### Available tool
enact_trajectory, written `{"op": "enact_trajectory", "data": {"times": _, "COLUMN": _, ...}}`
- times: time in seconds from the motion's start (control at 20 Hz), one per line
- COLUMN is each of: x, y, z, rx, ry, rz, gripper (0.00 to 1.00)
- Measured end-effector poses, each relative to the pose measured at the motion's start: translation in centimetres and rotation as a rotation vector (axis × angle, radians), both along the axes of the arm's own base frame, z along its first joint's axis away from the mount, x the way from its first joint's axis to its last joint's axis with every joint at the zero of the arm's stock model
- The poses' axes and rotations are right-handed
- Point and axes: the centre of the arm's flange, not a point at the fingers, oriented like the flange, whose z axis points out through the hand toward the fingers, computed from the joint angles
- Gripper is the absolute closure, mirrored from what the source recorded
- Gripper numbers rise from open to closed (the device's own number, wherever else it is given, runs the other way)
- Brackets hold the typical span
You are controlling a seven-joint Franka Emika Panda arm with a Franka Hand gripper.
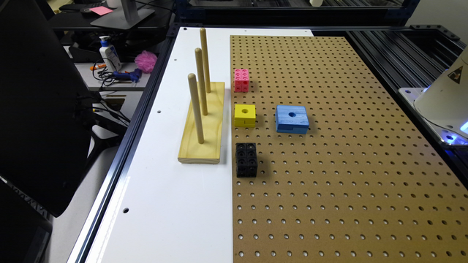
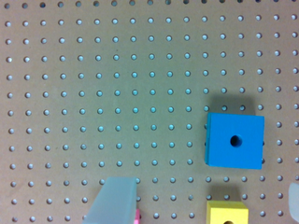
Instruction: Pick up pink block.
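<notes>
The pink block (image 1: 241, 80) stands on the brown pegboard (image 1: 347, 153), near its border with the white board and farthest back in a row of three cubes. In the wrist view a sliver of the pink block (image 2: 137, 217) peeks out beside one translucent fingertip (image 2: 114, 203). My gripper (image 2: 205, 186) hangs high above the pegboard and is open, its fingers wide apart with nothing held. The other fingertip (image 2: 294, 200) shows at the picture's edge.
A yellow block (image 1: 244, 115) and a black cube (image 1: 246, 159) stand in line with the pink one. A blue block (image 1: 291, 118) sits beside the yellow one. A wooden base with three upright pegs (image 1: 202, 122) stands on the white board. The robot's base (image 1: 446, 95) is at the exterior view's right.
</notes>
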Motion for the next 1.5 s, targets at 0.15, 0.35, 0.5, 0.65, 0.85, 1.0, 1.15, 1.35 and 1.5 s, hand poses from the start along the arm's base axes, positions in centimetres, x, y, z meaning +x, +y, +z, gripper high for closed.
{"op": "enact_trajectory", "data": {"times": 0.15, "x": 0.0, "y": 0.0, "z": 0.0, "rx": 0.000, "ry": 0.000, "rz": 0.000, "gripper": 0.00}}
{"op": "enact_trajectory", "data": {"times": 0.35, "x": 0.0, "y": 0.0, "z": 0.0, "rx": 0.000, "ry": 0.001, "rz": 0.000, "gripper": 0.00}}
{"op": "enact_trajectory", "data": {"times": 0.5, "x": 0.1, "y": -0.6, "z": 0.0, "rx": -0.002, "ry": -0.010, "rz": -0.004, "gripper": 0.00}}
{"op": "enact_trajectory", "data": {"times": 0.65, "x": 0.2, "y": -1.1, "z": 0.0, "rx": -0.003, "ry": -0.020, "rz": -0.004, "gripper": 0.00}}
{"op": "enact_trajectory", "data": {"times": 0.85, "x": 0.9, "y": -1.4, "z": -0.1, "rx": -0.005, "ry": -0.034, "rz": -0.006, "gripper": 0.00}}
{"op": "enact_trajectory", "data": {"times": 1.0, "x": 2.0, "y": -1.9, "z": -0.3, "rx": -0.006, "ry": -0.042, "rz": -0.007, "gripper": 0.00}}
{"op": "enact_trajectory", "data": {"times": 1.15, "x": 3.3, "y": -2.8, "z": -0.4, "rx": -0.008, "ry": -0.044, "rz": -0.006, "gripper": 0.00}}
{"op": "enact_trajectory", "data": {"times": 1.35, "x": 5.1, "y": -4.1, "z": -0.5, "rx": -0.008, "ry": -0.040, "rz": -0.005, "gripper": 0.00}}
{"op": "enact_trajectory", "data": {"times": 1.5, "x": 5.9, "y": -4.7, "z": -0.7, "rx": -0.008, "ry": -0.036, "rz": -0.004, "gripper": 0.00}}
